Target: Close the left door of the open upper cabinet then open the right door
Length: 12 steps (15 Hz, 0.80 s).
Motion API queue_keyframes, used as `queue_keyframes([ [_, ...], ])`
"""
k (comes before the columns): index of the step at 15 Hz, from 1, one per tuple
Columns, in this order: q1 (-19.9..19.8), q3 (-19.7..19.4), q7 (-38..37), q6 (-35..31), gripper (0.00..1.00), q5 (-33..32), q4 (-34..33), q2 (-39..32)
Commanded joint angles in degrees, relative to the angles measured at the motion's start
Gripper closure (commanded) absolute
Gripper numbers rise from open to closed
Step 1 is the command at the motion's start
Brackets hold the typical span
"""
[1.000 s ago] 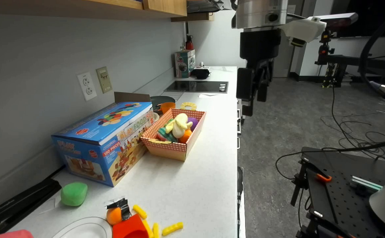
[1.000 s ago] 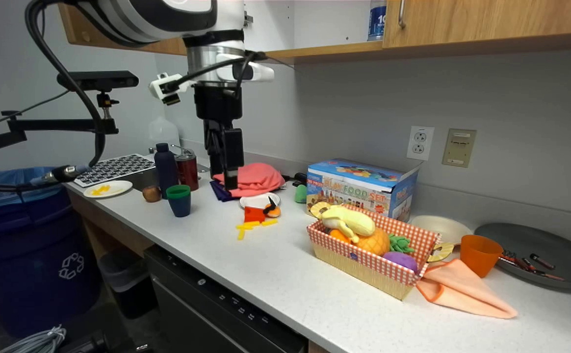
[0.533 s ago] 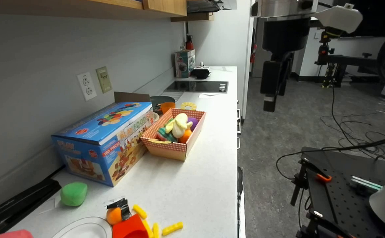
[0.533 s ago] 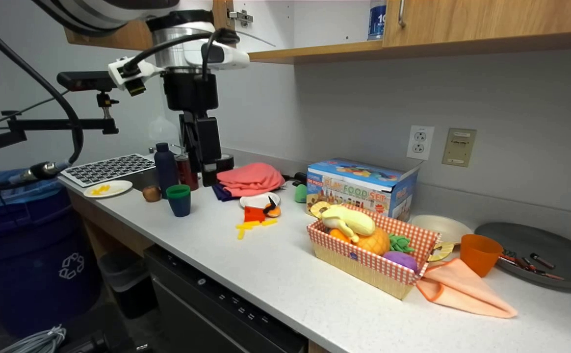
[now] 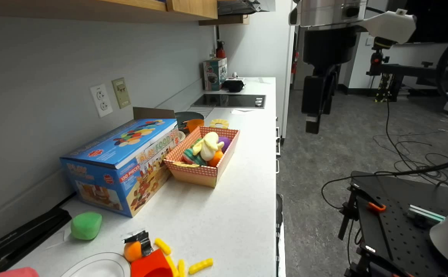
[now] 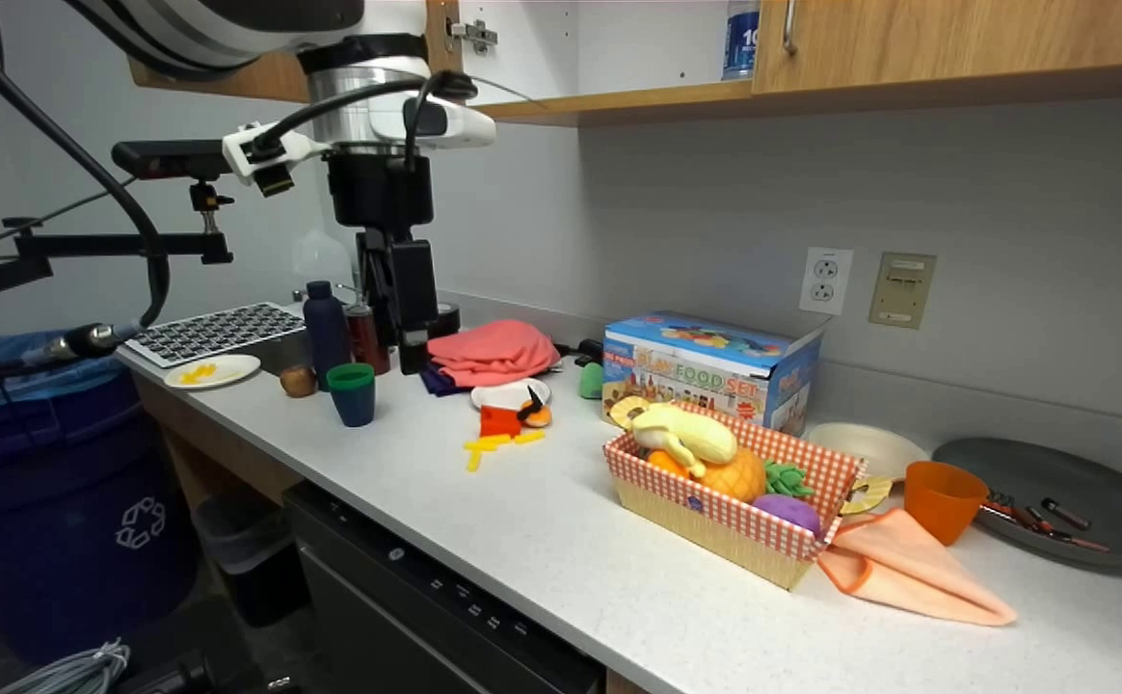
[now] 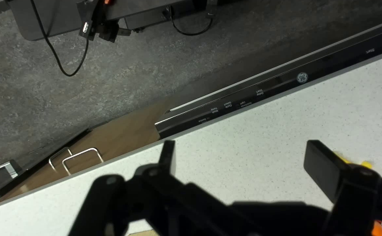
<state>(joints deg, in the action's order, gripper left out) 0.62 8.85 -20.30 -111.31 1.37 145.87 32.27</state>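
Along a grey wall (image 6: 696, 222) ran a long white counter (image 6: 522, 511), with the upper cabinet (image 6: 638, 97), light tan outside and white inside, hung above it. In an exterior view a white and black robot arm (image 6: 291, 19) reached in from the upper left. The upper cabinet's left door (image 6: 277, 81) was swung outward, partly hidden behind the arm; its right door (image 6: 966, 40) lay flat across the front, closed. A dark blue bin (image 6: 60, 530) stood beside the counter. In both exterior views a blue box (image 5: 101, 169) marked as a play food set sat near the wall, and a checked basket (image 6: 706, 525) of toy fruit (image 6: 701, 432) stood just beside it. The gripper (image 7: 243, 157) hung pointing down, lower than the upper cabinet and well apart from the right door; in the wrist view its two fingers (image 7: 322, 170) stood wide apart, with the counter showing between them. A white plate (image 6: 498, 396) lay with a red toy (image 6: 500, 422) just beside it; a slim metal handle (image 6: 789, 27) ran up the right door's left edge; the smallest things were a few yellow sticks (image 6: 529, 437) near the red toy
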Motion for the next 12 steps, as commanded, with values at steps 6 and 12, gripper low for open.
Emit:
queue_keyframes([
  [6,0.77,0.41,0.12,0.31,0.00,-0.61,3.04,8.20],
  [12,1.32,1.62,0.88,0.34,0.00,-0.64,7.05,18.92],
])
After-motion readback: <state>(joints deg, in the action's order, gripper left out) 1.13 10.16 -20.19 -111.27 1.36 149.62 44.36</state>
